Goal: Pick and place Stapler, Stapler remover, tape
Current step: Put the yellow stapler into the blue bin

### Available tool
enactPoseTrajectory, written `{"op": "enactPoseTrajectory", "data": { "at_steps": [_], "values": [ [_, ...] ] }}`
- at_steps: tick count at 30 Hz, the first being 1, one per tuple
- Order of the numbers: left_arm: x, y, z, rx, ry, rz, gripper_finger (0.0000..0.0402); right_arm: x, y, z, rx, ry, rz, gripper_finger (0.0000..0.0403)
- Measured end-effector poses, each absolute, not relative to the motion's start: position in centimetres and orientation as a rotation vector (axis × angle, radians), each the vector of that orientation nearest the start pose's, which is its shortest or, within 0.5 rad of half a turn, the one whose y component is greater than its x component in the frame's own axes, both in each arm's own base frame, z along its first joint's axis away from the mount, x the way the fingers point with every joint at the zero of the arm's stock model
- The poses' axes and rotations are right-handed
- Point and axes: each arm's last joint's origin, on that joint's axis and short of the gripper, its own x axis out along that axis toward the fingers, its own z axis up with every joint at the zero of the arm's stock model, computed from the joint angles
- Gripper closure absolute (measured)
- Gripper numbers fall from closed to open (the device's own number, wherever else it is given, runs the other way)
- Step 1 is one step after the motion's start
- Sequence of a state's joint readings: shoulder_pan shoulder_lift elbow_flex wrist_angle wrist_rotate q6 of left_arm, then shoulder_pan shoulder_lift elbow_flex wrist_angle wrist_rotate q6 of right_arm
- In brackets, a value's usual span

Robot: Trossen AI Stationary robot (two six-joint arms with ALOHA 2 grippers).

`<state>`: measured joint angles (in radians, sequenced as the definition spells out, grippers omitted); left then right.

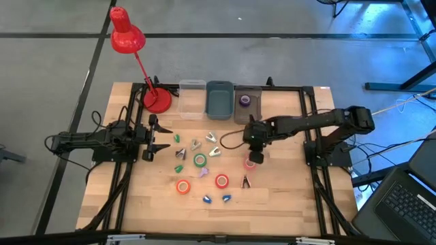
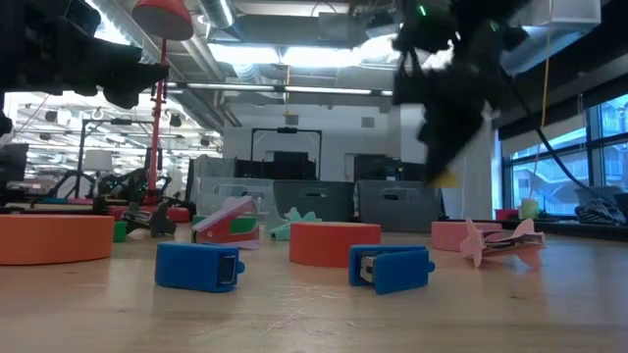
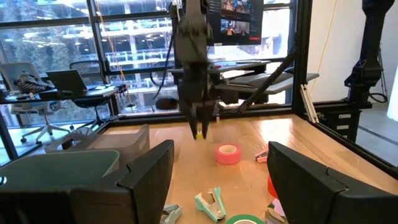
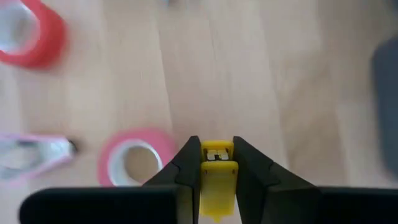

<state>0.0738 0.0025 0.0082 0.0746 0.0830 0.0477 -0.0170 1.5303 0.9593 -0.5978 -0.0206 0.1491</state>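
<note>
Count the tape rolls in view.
5: a green roll mid-table, an orange roll near the front, a red roll right of it, a pink roll below the right end effector, a purple roll in the dark bin. More may be hidden.

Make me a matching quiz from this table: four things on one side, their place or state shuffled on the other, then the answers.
Things:
1. yellow piece
2. purple tape
3. left gripper
4. green tape

Places or states:
A. in the dark bin at the back
B. open, waiting at the table's left
C. clamped in the right gripper
D. flat on the table's middle

Pairs: 1-C, 2-A, 3-B, 4-D
</note>
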Motion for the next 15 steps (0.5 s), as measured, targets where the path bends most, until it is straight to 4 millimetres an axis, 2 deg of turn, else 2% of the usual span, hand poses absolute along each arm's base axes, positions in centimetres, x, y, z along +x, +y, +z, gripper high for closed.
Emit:
{"op": "enactPoseTrajectory", "data": {
  "at_steps": [4, 8, 12, 15],
  "values": [
    [9.7, 0.5, 17.3, 0.054, -0.080, -0.007, 0.0154, 30.5, -1.9, 24.0, 0.141, 1.052, -0.058, 0.0343],
    [9.7, 0.5, 17.3, 0.054, -0.080, -0.007, 0.0154, 32.4, -5.4, 28.2, 0.164, 0.904, -0.091, 0.0343],
    [9.7, 0.5, 17.3, 0.054, -0.080, -0.007, 0.0154, 34.4, -10.2, 29.8, 0.232, 0.873, -0.109, 0.0343],
    [9.7, 0.5, 17.3, 0.054, -0.081, -0.007, 0.0154, 36.9, -13.3, 30.3, 0.175, 0.901, -0.101, 0.0343]
  ]
}}
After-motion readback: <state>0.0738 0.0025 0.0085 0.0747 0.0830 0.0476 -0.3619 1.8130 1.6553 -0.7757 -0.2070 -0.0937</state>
